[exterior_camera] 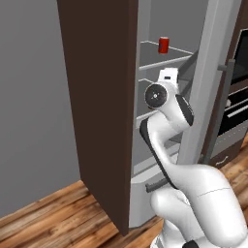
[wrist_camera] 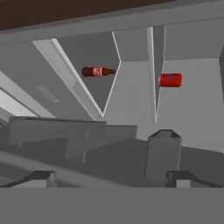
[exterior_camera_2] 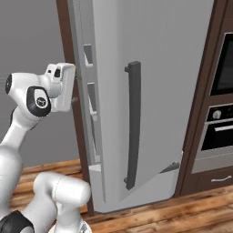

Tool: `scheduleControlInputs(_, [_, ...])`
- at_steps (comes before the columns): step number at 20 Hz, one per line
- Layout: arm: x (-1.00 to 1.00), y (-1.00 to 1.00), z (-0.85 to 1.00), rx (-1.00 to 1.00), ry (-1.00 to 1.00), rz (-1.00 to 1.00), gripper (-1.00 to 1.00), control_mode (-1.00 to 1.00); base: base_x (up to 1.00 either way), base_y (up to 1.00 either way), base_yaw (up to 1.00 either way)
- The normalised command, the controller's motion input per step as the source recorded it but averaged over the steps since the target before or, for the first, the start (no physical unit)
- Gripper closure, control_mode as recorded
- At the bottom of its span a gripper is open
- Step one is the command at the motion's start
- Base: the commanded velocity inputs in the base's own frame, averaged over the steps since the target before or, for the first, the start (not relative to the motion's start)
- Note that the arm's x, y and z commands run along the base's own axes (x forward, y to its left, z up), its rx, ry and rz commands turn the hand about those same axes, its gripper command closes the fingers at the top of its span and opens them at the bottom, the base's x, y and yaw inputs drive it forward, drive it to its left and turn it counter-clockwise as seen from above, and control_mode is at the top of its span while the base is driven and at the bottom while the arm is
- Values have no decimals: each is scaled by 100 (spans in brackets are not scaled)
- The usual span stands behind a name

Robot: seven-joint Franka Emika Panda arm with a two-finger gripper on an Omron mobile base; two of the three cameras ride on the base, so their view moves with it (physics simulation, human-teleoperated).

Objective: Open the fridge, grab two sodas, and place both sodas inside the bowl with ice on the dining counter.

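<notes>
So the fridge [exterior_camera_2: 154, 91] door is swung open and the arm's hand is poked in at the gap by the door's handle edge. The pincer [wrist_camera: 111, 177] has its fingers spread wide apart, nothing between them. Through the hand camera, both sodas sit well ahead on the grey shelves: the red can [wrist_camera: 170, 80] up and to the right of the fingertips, the brown bottle [wrist_camera: 98, 71] up and a bit left, further back by the look of it. That view is rolled, so both appear sideways; from the left base camera the can [exterior_camera: 163, 45] stands upright on an upper shelf, above and beyond the hand. I'd guess the can is the easier first grab: reach up and forward, straddling it across its width
</notes>
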Motion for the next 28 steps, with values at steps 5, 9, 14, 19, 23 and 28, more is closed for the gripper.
scheduleControlInputs(5, [15, -46, -18, -1, 0, -16, -100, -100, 0, 0, 0])
scheduleControlInputs(9, [0, -56, -14, 0, -2, -14, -100, -100, 0, 0, 0])
scheduleControlInputs(14, [-16, -65, -2, 0, -5, -11, -100, -100, 0, 0, 0])
scheduleControlInputs(19, [-48, -73, 0, 0, -4, -9, -100, -100, 0, 0, 0])
scheduleControlInputs(23, [-55, -78, 0, 2, -1, -10, -100, -100, 0, 0, 0])
scheduleControlInputs(28, [-38, -95, 1, 7, 0, -10, -100, -100, 0, 0, 0])
